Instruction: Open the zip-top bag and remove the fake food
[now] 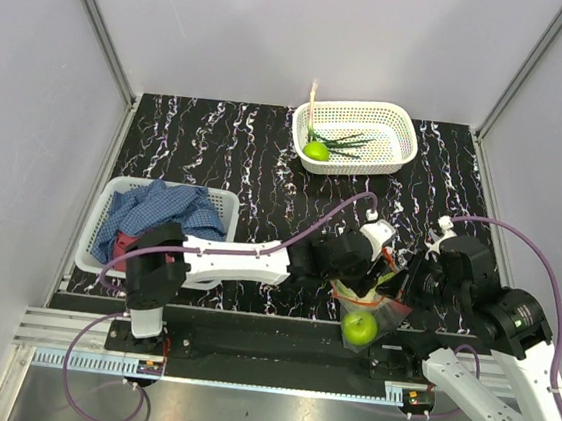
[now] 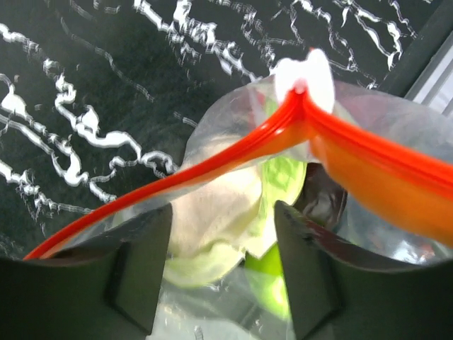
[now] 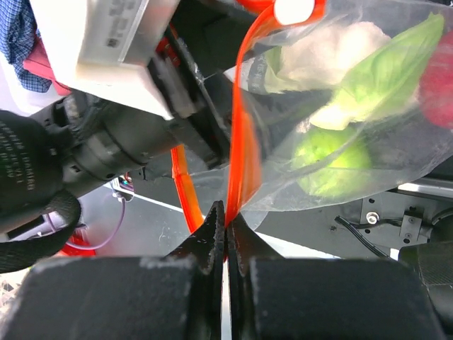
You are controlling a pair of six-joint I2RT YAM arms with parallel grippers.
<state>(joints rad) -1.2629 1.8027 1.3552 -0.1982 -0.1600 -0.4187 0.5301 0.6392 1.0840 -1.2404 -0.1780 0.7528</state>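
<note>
Bag (image 1: 363,315) at near edge of counter (image 1: 217,154), right of centre, mouth parted. Right fingers (image 3: 226,237) pinched tight on orange zip strip (image 2: 212,159). Left fingers (image 1: 374,281) spread, gripping nothing, poised at mouth. Food inside: green fruit (image 1: 358,326), cabbage piece (image 2: 212,212). Step looks like reaching in; next probably needs left fingers lowered around cabbage piece, then closed.
</note>
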